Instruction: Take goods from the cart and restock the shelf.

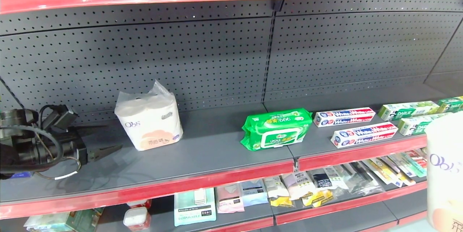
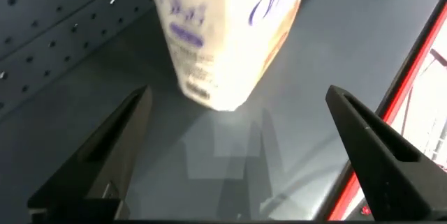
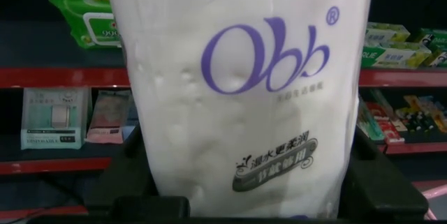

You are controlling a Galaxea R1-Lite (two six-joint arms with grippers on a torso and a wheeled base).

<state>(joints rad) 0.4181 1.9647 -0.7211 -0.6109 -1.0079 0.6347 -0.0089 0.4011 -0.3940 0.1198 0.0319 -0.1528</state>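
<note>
Head cam looks down at the shelf point(image 1: 217, 152). Left wrist cam sits low over it, right by the tissue pack point(image 1: 149, 119) both share; right wrist cam faces it front-on.

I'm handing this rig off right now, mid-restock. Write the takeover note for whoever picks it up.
Left end effector: open and empty, low over the shelf, beside the shelved tissue roll pack and not touching it.
Right end effector: shut on a second tissue roll pack, held in front of the shelf's right part.
Done: one pack stands upright on the shelf, left of the wet wipes.
Left: probably set the held pack on the bare stretch between those two, then release.
</note>
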